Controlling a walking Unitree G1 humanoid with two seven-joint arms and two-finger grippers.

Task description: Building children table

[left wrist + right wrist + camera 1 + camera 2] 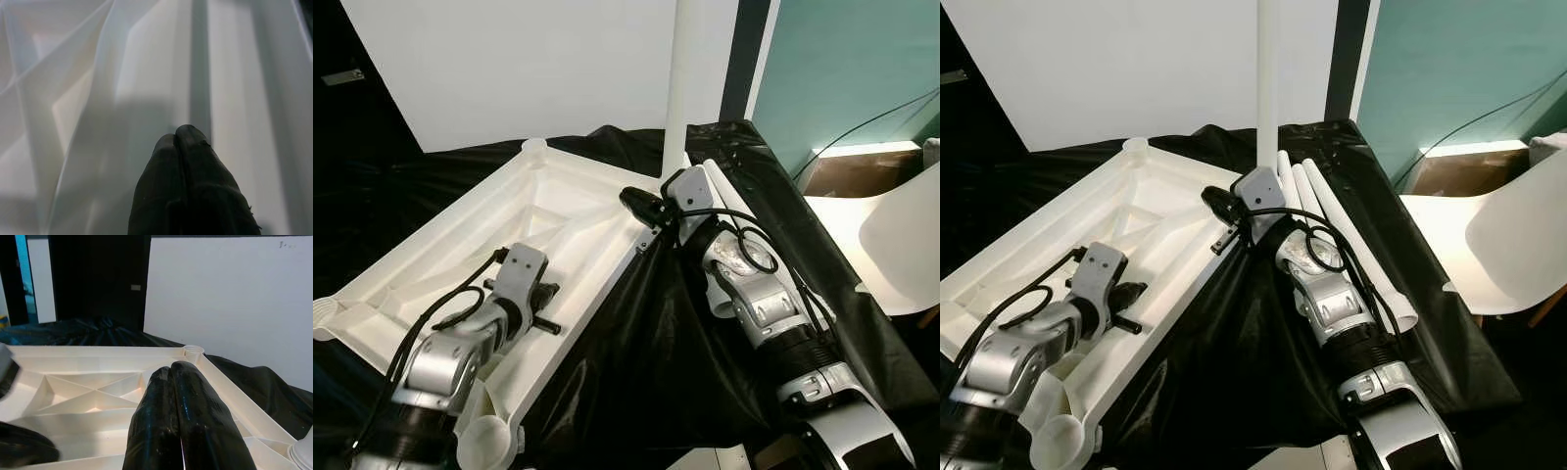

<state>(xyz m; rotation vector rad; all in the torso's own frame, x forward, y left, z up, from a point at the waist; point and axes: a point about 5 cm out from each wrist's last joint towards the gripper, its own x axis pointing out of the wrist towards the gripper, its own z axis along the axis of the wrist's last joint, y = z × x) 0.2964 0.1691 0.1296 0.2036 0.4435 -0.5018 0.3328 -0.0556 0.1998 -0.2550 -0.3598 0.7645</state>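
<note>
The white plastic table top (pixel 440 245) lies upside down on a black cloth, its ribbed underside facing up. One white leg (pixel 680 78) stands upright in the far right corner socket. Three more white legs (pixel 1356 245) lie side by side on the cloth, partly under my right arm. My left gripper (pixel 546 296) is shut and empty, down inside the ribbed underside with its tips (pixel 183 142) close to the plastic. My right gripper (pixel 631 199) is shut and empty, hovering over the table top's right rim just beside the upright leg, pointing across the underside (pixel 98 391).
Open leg sockets sit at the far corner (pixel 534 147), the near corner (pixel 489 441) and the left corner (pixel 321 313). A white chair (pixel 901 235) and a cardboard box (pixel 862 171) stand on the right. A white panel (pixel 529 59) leans behind the table.
</note>
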